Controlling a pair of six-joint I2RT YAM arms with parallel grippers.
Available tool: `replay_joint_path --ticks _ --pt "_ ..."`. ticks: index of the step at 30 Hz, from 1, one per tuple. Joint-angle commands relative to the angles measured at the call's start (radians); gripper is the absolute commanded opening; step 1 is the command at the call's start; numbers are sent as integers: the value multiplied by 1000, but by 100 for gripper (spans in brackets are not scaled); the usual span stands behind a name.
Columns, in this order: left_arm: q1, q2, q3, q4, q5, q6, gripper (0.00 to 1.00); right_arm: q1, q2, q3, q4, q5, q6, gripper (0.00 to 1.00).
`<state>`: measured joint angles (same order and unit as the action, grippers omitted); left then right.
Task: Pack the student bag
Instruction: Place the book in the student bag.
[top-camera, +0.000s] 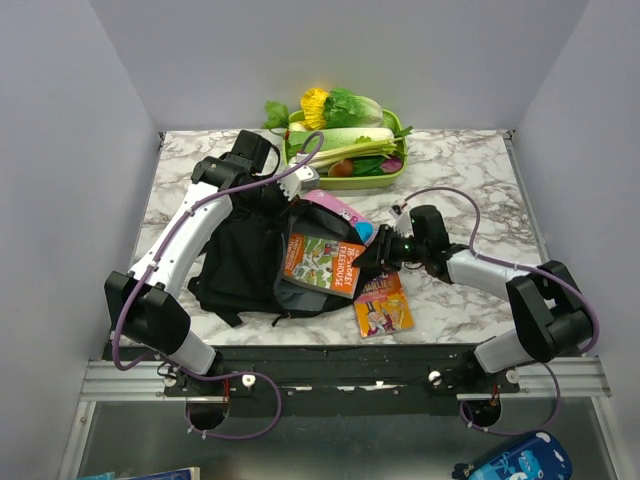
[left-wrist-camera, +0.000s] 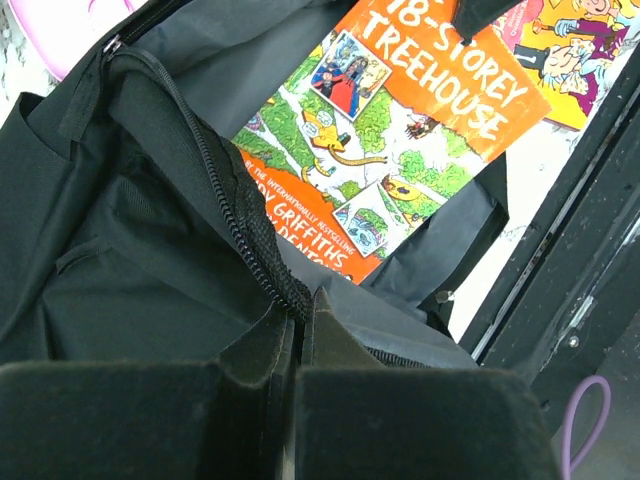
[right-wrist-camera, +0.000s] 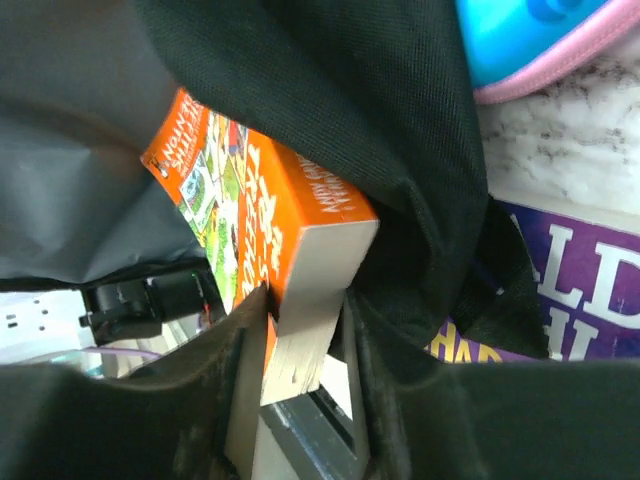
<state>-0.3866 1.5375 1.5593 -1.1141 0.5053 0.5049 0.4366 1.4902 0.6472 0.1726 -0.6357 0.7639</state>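
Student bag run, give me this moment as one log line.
left jaws: shut on student bag opening edge | right jaws: shut on orange book, partly inside bag | second book: on table beside bag

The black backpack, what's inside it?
An orange Treehouse book sticks partway into the open backpack, on its grey lining, pinched by the right gripper. Deeper down, black fabric covers everything, so I can't tell.

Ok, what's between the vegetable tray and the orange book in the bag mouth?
The pink pencil case, lying on the table at the bag's far edge, behind the orange book; the top external view shows it.
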Motion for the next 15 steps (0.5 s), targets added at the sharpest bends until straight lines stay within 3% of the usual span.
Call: replay_joint_path --ticks 1,2,3,10,13,14,15 --pt "-6 -4 13 -19 9 -25 0 -1 -96 28 65 19 54 33" --pt "-6 4 34 -27 7 -23 0 2 -105 35 64 22 54 24" --pt "-8 9 48 -42 18 -22 0 2 -111 43 65 22 49 23" --pt "-8 68 191 -139 84 -14 0 36 -71 72 129 -10 29 25" --pt "-8 75 214 -153 101 -19 0 85 -24 110 114 -2 6 41" --pt "-8 78 234 -159 119 -19 0 105 -6 133 116 -7 2 51" --pt "-8 81 248 -179 130 -19 0 111 36 146 119 -12 5 53"
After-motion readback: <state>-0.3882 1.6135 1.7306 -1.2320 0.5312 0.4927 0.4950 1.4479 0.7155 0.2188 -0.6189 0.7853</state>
